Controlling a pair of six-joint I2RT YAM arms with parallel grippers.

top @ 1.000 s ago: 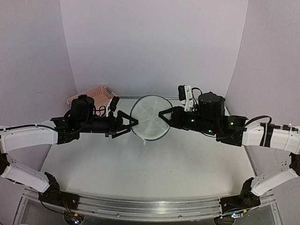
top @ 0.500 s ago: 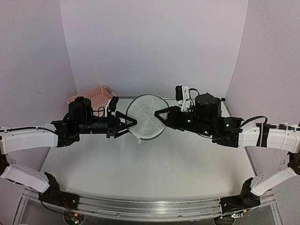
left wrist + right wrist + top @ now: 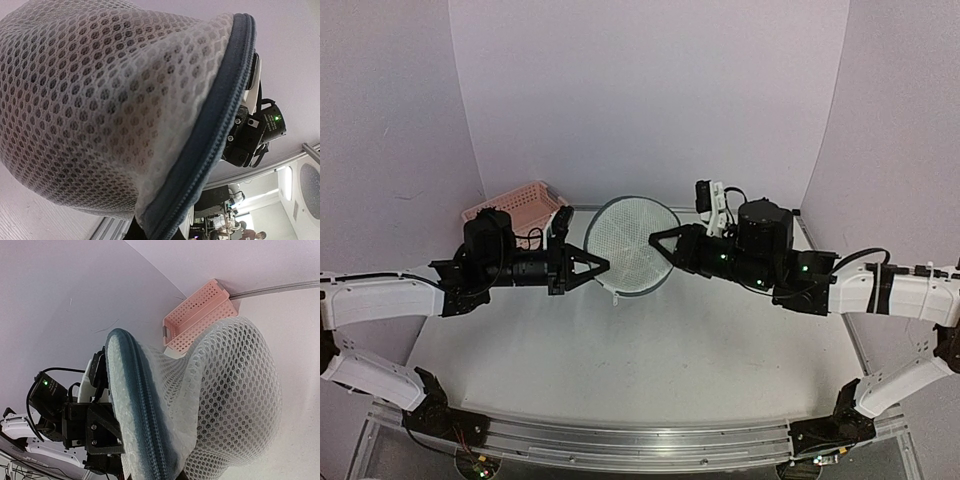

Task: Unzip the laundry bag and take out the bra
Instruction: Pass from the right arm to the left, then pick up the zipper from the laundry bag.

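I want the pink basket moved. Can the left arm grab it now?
Probably not: the left gripper is shut on the rim of the laundry bag, so its jaws are busy. The pink basket sits behind that arm, unblocked.

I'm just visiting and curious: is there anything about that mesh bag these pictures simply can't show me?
- Bra: the mesh of the bag shows only dim shadow inside, in every view.
- Zip: open or shut is unclear; the rim is seen edge-on in the wrist views and is too small from above.
- Left pincer and right pincer: where they grip is covered by the bag in both wrist views.
- Basket: partly behind the left arm, top view.
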